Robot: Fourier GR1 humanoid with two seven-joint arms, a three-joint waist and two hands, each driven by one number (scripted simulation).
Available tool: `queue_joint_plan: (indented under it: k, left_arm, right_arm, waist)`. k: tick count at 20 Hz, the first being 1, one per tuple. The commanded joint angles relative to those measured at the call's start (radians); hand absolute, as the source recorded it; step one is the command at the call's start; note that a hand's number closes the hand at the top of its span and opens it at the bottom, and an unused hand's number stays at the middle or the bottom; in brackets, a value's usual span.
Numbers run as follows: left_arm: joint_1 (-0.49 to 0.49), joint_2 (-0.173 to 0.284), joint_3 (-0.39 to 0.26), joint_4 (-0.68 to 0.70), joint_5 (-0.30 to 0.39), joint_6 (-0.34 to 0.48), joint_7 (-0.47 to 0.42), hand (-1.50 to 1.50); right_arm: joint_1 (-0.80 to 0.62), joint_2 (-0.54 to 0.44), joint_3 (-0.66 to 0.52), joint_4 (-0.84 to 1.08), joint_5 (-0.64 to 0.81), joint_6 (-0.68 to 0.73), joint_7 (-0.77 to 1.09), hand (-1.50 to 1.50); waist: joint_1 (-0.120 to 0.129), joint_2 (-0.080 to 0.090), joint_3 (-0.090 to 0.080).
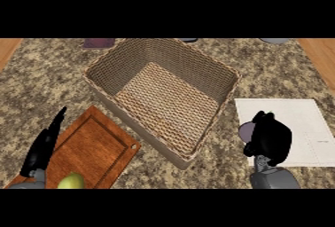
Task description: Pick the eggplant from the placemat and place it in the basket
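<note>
**Right robot hand closed over the eggplant on the placemat**

Nearest the lens, a green pear [72,181] lies on the wooden cutting board [91,146] beside the left robot hand [40,150], which rests there with fingers straight. On the white placemat [294,119], the right robot hand [270,138] curls round the eggplant [247,131]; only a purplish edge shows. Its skin is probably smooth and slippery, its body light and firm, so mid-body looks the safest hold. Beside it on the counter [274,71] stands the wicker basket [104,66].

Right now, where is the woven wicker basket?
In the head view the woven wicker basket sits at the centre of the counter, between the wooden cutting board on the left and the white placemat on the right.
</note>
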Motion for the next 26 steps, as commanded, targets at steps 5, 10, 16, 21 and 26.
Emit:
queue_joint_plan:
  k: [5, 10, 16, 21, 26]
  left_arm:
    - [0.025, -0.012, -0.007, 0.000, 0.003, -0.006, 0.007, 0.00]
    - [0.013, 0.018, 0.007, 0.001, 0.005, -0.023, 0.020, 0.00]
    - [0.004, 0.026, 0.018, 0.003, 0.025, -0.042, 0.007, 0.00]
    - [0.020, -0.001, -0.017, -0.024, -0.004, -0.021, 0.003, 0.00]
    - [-0.009, -0.003, -0.026, -0.013, -0.012, -0.024, 0.023, 0.00]
  right_arm:
    - [0.084, 0.062, 0.324, -0.325, 0.180, -0.058, 0.458, 1.50]
    - [0.072, 0.062, 0.484, -0.495, 0.400, 0.074, 0.524, 1.50]
    - [0.036, 0.062, 0.641, -0.646, 0.544, 0.225, 0.565, 1.50]
    - [-0.022, 0.062, 0.717, -0.712, 0.556, 0.244, 0.577, 1.50]
    - [-0.062, 0.060, 0.698, -0.710, 0.507, 0.249, 0.572, 1.50]
  waist:
    - [0.004, -0.001, 0.006]
    - [-0.005, -0.002, 0.003]
    - [0.009, 0.007, 0.003]
    - [0.037, 0.012, 0.004]
    - [0.047, 0.023, 0.004]
